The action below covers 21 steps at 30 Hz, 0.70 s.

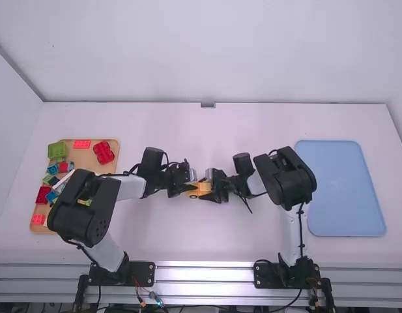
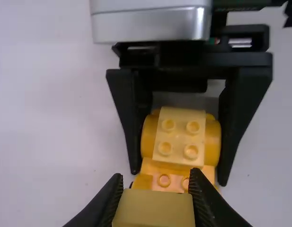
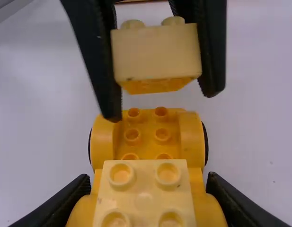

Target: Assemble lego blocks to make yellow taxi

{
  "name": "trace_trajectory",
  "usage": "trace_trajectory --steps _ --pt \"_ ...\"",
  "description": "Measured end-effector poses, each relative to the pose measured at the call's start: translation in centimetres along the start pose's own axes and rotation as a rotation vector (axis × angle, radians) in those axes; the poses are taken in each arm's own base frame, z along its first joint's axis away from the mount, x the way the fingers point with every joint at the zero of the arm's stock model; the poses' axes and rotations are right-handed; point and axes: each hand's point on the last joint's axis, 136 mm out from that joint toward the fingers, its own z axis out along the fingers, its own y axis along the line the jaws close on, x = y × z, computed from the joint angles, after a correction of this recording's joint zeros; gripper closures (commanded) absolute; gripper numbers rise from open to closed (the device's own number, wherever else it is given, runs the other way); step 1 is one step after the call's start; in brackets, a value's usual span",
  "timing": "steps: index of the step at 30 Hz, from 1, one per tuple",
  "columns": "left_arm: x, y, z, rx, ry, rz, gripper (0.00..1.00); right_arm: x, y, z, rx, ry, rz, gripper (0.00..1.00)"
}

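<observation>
Left pincer [image 1: 191, 188] facing right pincer [image 1: 208, 188], yellow chassis [image 3: 146, 142] between

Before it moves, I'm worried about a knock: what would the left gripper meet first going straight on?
The pale-yellow plastic block in the left gripper would probably first meet the studded yellow plastic base in the right gripper; the gap is unclear.

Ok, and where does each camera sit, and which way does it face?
High view: above and behind the arms, facing forward and down onto the table; both show.
Left wrist view: on that wrist, facing the right gripper; left gripper at bottom edge.
Right wrist view: on that wrist, facing the left gripper; own fingers at bottom edge.
Both wrist views share the yellow wheeled base.
</observation>
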Motion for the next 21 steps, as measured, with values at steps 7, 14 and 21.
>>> trace_trajectory --steps 7,14,21 --pt "-0.42 -0.31 -0.01 0.019 -0.024 0.001 0.77 -0.01 -0.02 0.00 0.001 0.000 -0.001 0.42" --pt "-0.53 -0.26 0.01 0.018 -0.030 0.008 0.77 -0.01 -0.01 0.00 0.001 0.000 0.000 0.42" --pt "-0.46 -0.45 0.25 0.026 -0.031 0.009 0.78 -0.02 -0.02 0.00 0.001 0.000 0.000 0.42"
